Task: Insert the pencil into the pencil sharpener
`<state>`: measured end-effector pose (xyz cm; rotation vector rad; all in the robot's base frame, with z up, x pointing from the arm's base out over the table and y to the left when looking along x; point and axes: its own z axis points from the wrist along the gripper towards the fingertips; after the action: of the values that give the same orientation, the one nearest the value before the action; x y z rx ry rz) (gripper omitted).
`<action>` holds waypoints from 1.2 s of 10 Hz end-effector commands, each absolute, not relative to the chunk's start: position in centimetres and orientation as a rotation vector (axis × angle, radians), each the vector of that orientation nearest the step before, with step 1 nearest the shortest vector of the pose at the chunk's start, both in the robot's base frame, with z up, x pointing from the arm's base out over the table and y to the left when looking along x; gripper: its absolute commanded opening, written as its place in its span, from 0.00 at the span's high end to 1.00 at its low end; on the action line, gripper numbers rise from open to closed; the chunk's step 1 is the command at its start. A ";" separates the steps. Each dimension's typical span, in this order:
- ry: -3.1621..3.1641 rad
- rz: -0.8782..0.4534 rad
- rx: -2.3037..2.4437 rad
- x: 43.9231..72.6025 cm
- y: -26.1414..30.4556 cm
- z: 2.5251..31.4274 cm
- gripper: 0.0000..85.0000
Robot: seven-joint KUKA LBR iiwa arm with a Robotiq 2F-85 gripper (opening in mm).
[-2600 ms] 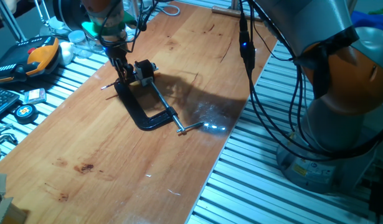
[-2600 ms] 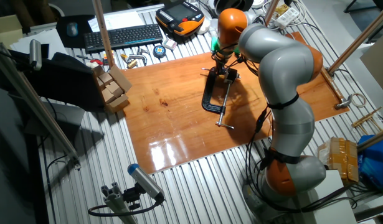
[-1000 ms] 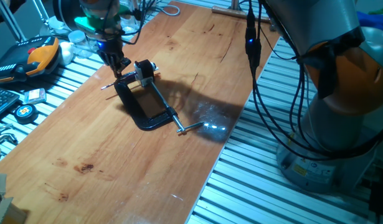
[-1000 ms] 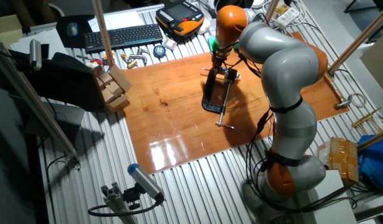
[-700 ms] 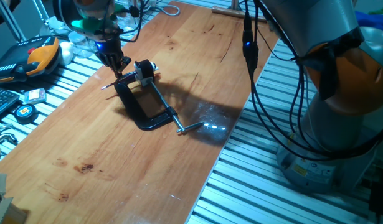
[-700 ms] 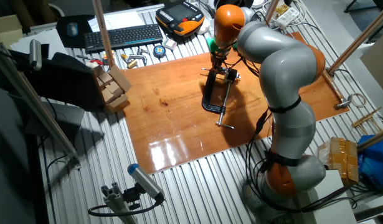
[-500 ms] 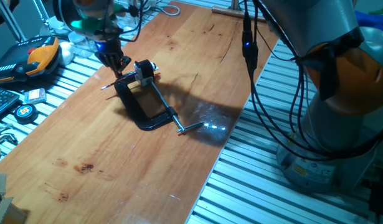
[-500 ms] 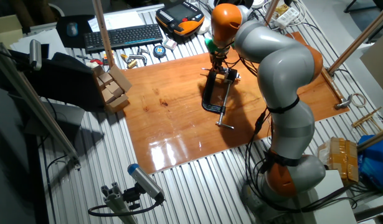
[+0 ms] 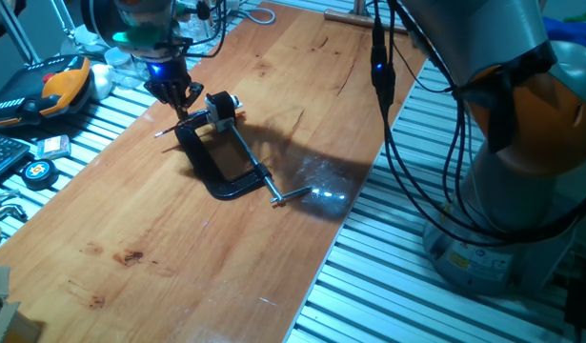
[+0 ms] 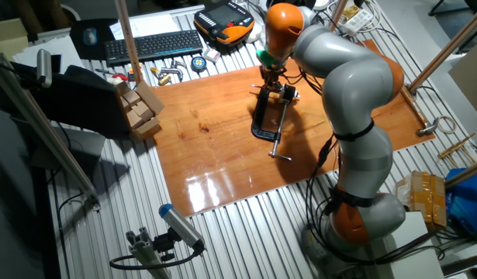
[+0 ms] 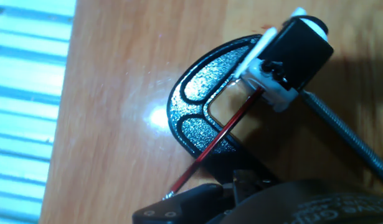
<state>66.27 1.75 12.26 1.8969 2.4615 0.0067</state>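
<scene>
1. A black C-clamp [image 9: 219, 164] lies on a wooden table [image 9: 178, 267], holding the pencil sharpener [image 11: 289, 57] at its 1 o'clock corner in the hand view.
2. The red pencil [image 11: 223, 136] runs from 7 o'clock up into the sharpener.
3. The gripper [image 9: 178, 98] hovers above the pencil's free end; its jaws hold nothing, but whether they are open or shut cannot be told.

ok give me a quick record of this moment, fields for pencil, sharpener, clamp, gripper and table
pencil: red, one end at the sharpener, lying across the clamp
sharpener: small black and white block, held in the clamp
clamp: black C-shaped, flat on the table
gripper: just above the pencil's free end; holding nothing, whether open or shut cannot be told
table: wooden board
</scene>
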 end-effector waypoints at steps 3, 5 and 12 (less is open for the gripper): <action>2.951 0.045 0.912 66.4 2.0 12.6 1.00; 2.943 0.049 0.887 66.5 2.2 12.5 1.00; 2.937 0.067 0.746 66.5 2.2 12.5 1.00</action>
<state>66.50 2.13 12.49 1.3037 2.7297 0.0331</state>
